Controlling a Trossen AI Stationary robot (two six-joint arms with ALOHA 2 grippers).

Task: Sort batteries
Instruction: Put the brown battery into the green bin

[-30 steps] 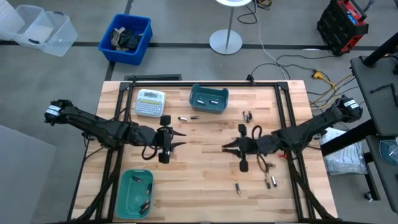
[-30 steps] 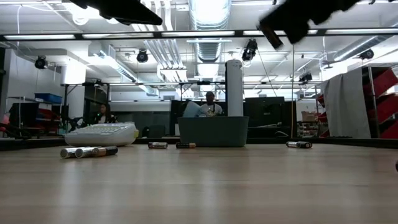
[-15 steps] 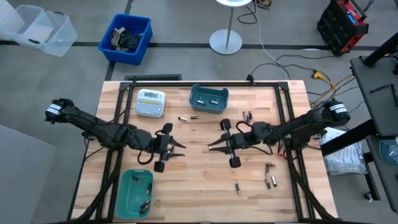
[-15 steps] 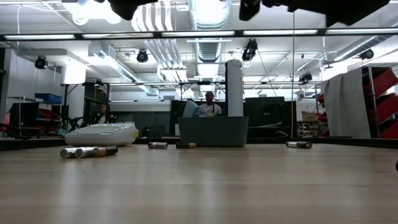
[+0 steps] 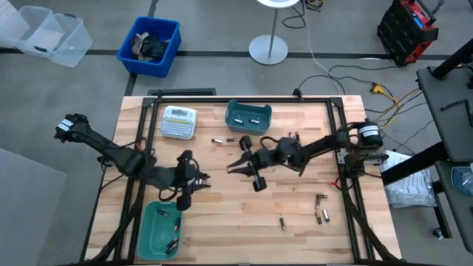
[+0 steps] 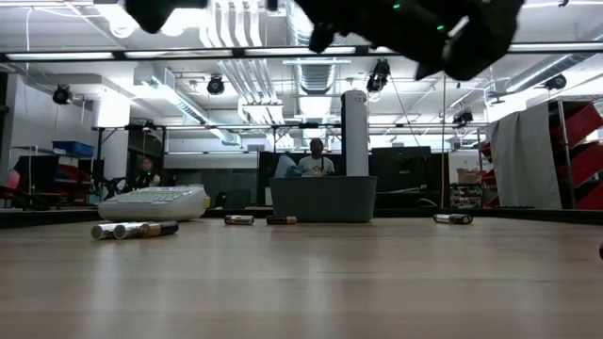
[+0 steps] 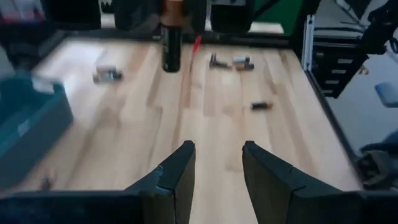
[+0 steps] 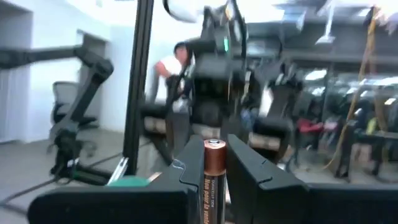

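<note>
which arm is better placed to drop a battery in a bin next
Right. The right tool is shut on a copper-topped battery and hangs near the rear teal bin. The left tool is open and empty, beside the front teal bin.

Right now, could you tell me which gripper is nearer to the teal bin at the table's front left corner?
Left. The left gripper hovers just beside the teal bin; the right gripper, holding a battery, is farther toward the table's middle.
</note>
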